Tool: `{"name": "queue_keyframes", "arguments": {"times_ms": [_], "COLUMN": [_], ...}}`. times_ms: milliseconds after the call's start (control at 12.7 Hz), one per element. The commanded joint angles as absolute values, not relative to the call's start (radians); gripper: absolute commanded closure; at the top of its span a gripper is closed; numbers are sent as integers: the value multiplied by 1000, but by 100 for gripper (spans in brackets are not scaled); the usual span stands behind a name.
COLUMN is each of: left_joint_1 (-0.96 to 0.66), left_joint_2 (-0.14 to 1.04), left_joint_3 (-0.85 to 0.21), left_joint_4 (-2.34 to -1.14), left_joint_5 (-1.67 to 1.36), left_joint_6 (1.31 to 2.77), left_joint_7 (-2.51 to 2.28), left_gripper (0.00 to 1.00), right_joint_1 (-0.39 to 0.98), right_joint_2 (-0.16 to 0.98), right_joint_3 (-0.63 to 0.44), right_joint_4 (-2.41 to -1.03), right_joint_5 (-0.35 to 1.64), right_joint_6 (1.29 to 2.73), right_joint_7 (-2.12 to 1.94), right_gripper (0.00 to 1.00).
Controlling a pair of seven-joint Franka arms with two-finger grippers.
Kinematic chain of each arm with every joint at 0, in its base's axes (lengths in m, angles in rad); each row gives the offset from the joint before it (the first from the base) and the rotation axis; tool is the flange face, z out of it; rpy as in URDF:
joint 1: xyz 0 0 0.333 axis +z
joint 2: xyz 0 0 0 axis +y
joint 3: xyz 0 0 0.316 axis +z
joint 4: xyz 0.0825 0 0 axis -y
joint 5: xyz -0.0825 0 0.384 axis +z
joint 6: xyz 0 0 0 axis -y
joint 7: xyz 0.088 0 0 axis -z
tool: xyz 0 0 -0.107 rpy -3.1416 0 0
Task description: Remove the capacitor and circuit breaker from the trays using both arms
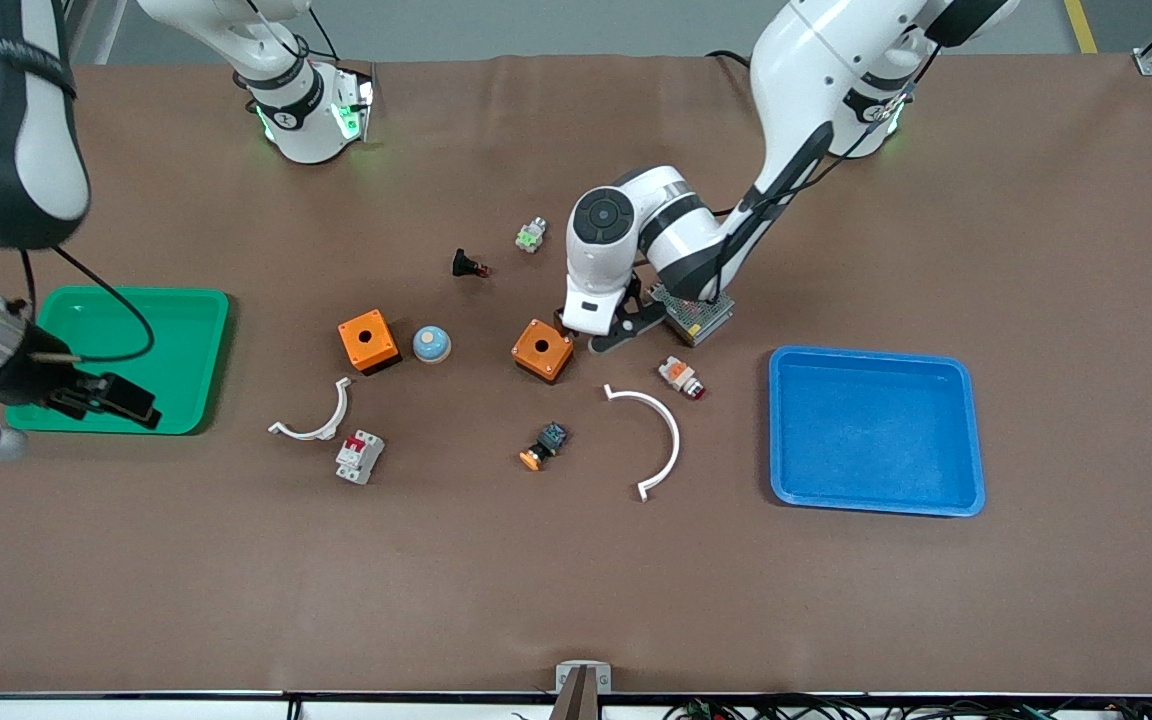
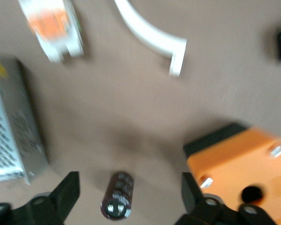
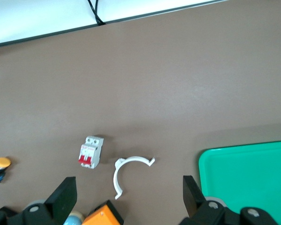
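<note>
- Your left gripper (image 2: 126,197) sat low over the table right beside the orange box (image 1: 543,350), the one toward the left arm's end. Its fingers (image 2: 65,192) were spread wide with nothing pinched between them.
- The capacitor (image 2: 118,196) stood on its end on the bare mat, between those open fingers and touching neither as far as I could see. It was just beside the orange box, with the perforated metal module (image 2: 11,136) on its other flank. So it looked to me like it was already out of the blue tray (image 1: 876,430).
- The circuit breaker (image 1: 360,456) was also on the mat, nearer the front camera than the other orange box (image 1: 368,341) and just beside the small white clip (image 1: 316,418). The green tray (image 1: 126,355) had nothing of the task's in it.
- Your right gripper (image 3: 126,199) hung up in the air over the green tray's edge, jaws wide, carrying nothing.
- My read: both parts were dropped off, so the step in hand was just getting clear. For the left arm, I'd have lifted straight up before swinging anywhere. That little cylinder would tip over if a finger clipped it, and the orange box was close enough to snag on a sideways move.
- Keeping the fingers spread on the way up would've been the safe call.
</note>
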State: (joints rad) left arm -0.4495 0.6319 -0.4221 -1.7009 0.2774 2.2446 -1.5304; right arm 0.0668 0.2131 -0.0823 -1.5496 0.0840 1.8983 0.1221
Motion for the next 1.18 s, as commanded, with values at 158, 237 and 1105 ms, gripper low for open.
{"name": "queue_keyframes", "arguments": {"times_ms": [158,237,1105], "left_joint_1": [-266,-209,117], "left_joint_2": [494,465,88], "left_joint_3": [-426,-429,-277], "left_joint_4": [-1488,-1462,-1469], "left_joint_5": [370,365,97], "left_joint_6": [1924,1883,1582], "left_joint_7": [-1283,-1184,-223], "left_gripper": [0,0,0], "right_joint_1": [64,61,58], "right_joint_2": [180,151,-15], "right_joint_3": [-75,-77,-89], "right_joint_4": [-1373,-1377,-1575], "right_joint_5": [58,45,-11], "right_joint_6": [1650,1631,1635], "right_joint_7": [123,136,206], "right_gripper": [0,0,0]}}
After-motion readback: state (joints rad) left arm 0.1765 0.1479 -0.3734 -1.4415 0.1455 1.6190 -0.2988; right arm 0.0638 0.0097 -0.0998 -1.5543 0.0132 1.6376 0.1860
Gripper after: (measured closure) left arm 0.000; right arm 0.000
